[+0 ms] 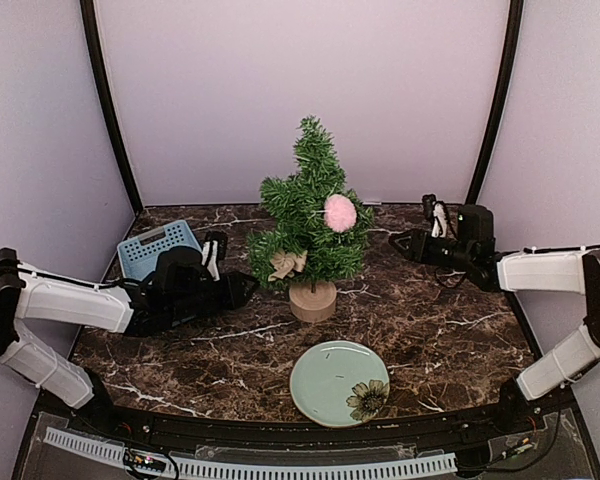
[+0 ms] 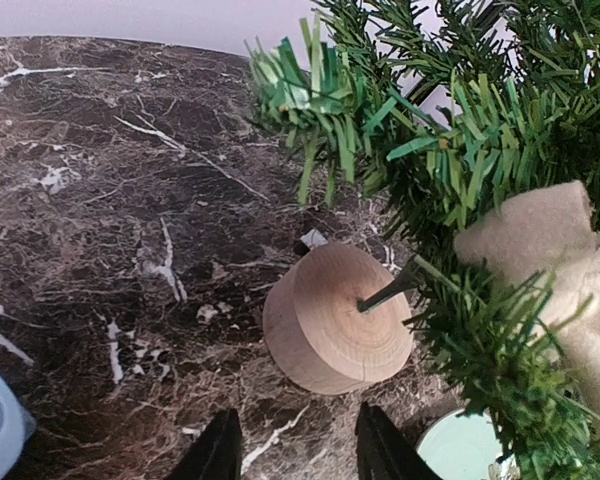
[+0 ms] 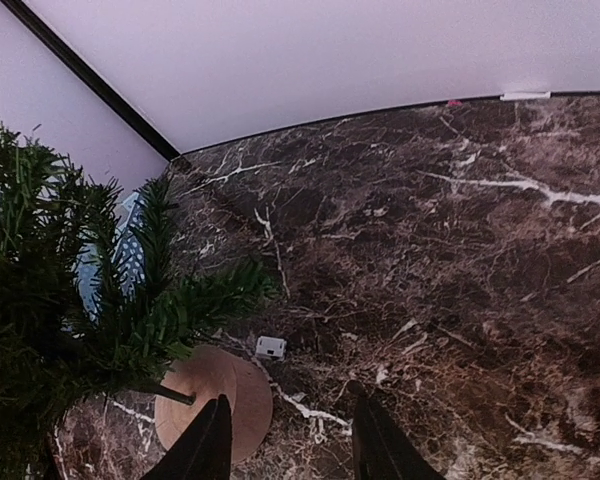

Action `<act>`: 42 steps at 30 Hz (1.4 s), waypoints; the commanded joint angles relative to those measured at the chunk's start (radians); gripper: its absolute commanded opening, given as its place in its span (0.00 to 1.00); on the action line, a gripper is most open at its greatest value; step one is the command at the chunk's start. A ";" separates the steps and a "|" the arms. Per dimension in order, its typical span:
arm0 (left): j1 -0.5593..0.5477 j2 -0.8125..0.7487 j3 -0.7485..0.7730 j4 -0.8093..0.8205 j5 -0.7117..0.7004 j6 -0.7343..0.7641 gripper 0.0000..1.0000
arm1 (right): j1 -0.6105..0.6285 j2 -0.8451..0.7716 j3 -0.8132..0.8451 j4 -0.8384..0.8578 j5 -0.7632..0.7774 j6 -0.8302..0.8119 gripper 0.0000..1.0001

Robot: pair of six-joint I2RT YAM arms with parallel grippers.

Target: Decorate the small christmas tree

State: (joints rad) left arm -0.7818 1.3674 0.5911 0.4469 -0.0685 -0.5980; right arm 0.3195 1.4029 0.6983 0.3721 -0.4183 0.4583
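The small christmas tree [image 1: 310, 215] stands mid-table on its round wooden stump [image 1: 312, 299]. A pink pom-pom [image 1: 340, 212] hangs on its right side and a beige felt bow [image 1: 286, 264] on its lower left. The bow shows in the left wrist view [image 2: 550, 260], beside the stump [image 2: 335, 335]. My left gripper [image 1: 248, 287] is open and empty, just left of the stump; its fingers [image 2: 216, 455] frame bare table. My right gripper [image 1: 396, 240] is open and empty, to the right of the tree; the stump shows by its left finger [image 3: 212, 452].
A blue perforated basket [image 1: 156, 247] sits at the back left behind my left arm. A pale green plate [image 1: 325, 385] with a flower print lies at the front. A small white clip [image 3: 270, 348] lies on the marble table [image 1: 430, 330] behind the stump.
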 commanded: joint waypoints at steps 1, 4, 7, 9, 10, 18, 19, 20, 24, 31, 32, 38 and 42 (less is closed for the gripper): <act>-0.015 0.094 -0.036 0.245 0.002 -0.101 0.40 | -0.001 0.086 -0.026 0.198 -0.062 0.088 0.41; -0.016 0.187 -0.036 0.333 0.027 -0.133 0.39 | 0.014 0.171 -0.008 0.265 -0.098 0.120 0.41; -0.016 0.252 -0.023 0.420 0.053 -0.155 0.38 | 0.041 0.252 0.022 0.319 -0.121 0.140 0.41; -0.015 0.293 -0.006 0.451 0.065 -0.157 0.38 | 0.064 0.300 0.047 0.334 -0.130 0.145 0.40; -0.016 0.320 0.009 0.461 0.091 -0.157 0.37 | 0.077 0.323 0.061 0.341 -0.135 0.146 0.40; -0.016 0.443 0.080 0.502 0.158 -0.176 0.34 | 0.132 0.442 0.131 0.378 -0.153 0.168 0.39; -0.017 0.454 0.083 0.507 0.166 -0.180 0.33 | 0.135 0.452 0.138 0.379 -0.158 0.172 0.39; -0.017 0.472 0.092 0.511 0.168 -0.188 0.33 | 0.139 0.463 0.145 0.380 -0.162 0.176 0.39; -0.017 0.514 0.119 0.511 0.176 -0.197 0.32 | 0.159 0.501 0.163 0.389 -0.172 0.184 0.37; -0.017 0.578 0.180 0.493 0.216 -0.175 0.28 | 0.163 0.548 0.172 0.403 -0.195 0.192 0.37; -0.016 0.583 0.186 0.491 0.221 -0.174 0.28 | 0.164 0.548 0.169 0.401 -0.195 0.191 0.37; 0.005 0.627 0.227 0.473 0.236 -0.192 0.22 | 0.156 0.511 0.122 0.405 -0.189 0.181 0.37; 0.027 0.666 0.258 0.471 0.262 -0.200 0.15 | 0.138 0.484 0.084 0.411 -0.188 0.182 0.36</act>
State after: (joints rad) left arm -0.7738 2.0033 0.8108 0.9276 0.1505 -0.7933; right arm 0.4728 1.9343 0.8185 0.7349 -0.5987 0.6434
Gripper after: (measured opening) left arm 0.177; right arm 0.365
